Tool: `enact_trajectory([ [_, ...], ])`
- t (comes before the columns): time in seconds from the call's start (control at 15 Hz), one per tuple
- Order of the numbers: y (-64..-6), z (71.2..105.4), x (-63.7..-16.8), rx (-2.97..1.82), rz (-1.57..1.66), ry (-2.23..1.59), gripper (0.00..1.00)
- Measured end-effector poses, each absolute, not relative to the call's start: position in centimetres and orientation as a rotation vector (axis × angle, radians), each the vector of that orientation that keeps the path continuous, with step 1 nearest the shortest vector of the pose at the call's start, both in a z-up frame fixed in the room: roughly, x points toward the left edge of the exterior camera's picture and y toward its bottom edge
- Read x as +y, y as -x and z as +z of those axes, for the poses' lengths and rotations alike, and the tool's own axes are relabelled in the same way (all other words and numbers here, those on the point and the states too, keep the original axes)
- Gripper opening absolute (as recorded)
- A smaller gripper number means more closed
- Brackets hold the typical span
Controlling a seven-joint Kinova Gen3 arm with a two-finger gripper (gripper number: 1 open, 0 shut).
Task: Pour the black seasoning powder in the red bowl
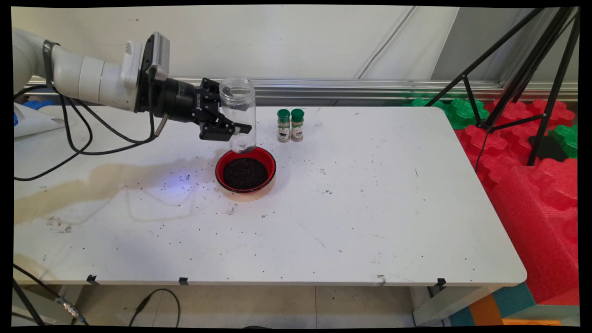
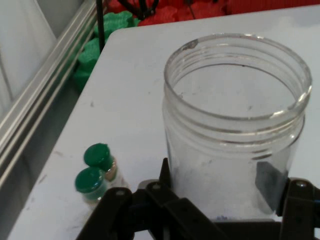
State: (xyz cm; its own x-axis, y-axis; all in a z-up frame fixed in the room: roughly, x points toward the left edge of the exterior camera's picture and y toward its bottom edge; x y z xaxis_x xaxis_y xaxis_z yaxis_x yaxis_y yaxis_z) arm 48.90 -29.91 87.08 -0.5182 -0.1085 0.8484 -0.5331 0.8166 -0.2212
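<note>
Over on the left, the white arm (image 1: 88, 78) reaches in level across the table (image 1: 370, 222), black cables (image 1: 78, 138) drooping beneath it. At its end the gripper (image 1: 231, 121) is clamped on a clear plastic jar (image 1: 237, 113), fingers pressed against the jar's sides around the middle. The jar is off the table, upright with its open mouth on top, and it looks empty; the hand view shows the threaded rim (image 2: 235, 75) wide open and only a few specks clinging inside. By the look of it this is a light, thin-walled thing, smooth and a bit slippery, likely to flex if squeezed hard, so the straight wall below the threads, where the fingers sit now, seems the sensible place to hold it.

Directly beneath the jar's base sits a red bowl (image 1: 245, 172) filled with dark grains, and loose grains are scattered over the table around it. Moving right, two small spice bottles (image 1: 290, 125) with green caps stand side by side near the far edge. Further right, off the table, red and green foam blocks (image 1: 532, 152) and a black tripod (image 1: 522, 74).
</note>
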Motion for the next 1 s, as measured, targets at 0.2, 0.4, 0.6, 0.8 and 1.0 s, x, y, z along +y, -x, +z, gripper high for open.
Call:
enact_trajectory([
  [0.2,-48.6,87.1,-30.2,-2.043,0.522,-0.491,0.00],
  [0.4,-48.2,87.1,-30.6,-2.020,0.485,-0.498,0.00],
  [0.6,-47.5,86.8,-31.3,-1.996,0.451,-0.506,0.00],
  [0.8,-46.2,86.1,-32.5,-1.976,0.417,-0.506,0.00],
  [1.0,-44.8,84.9,-33.9,-1.962,0.388,-0.498,0.00],
])
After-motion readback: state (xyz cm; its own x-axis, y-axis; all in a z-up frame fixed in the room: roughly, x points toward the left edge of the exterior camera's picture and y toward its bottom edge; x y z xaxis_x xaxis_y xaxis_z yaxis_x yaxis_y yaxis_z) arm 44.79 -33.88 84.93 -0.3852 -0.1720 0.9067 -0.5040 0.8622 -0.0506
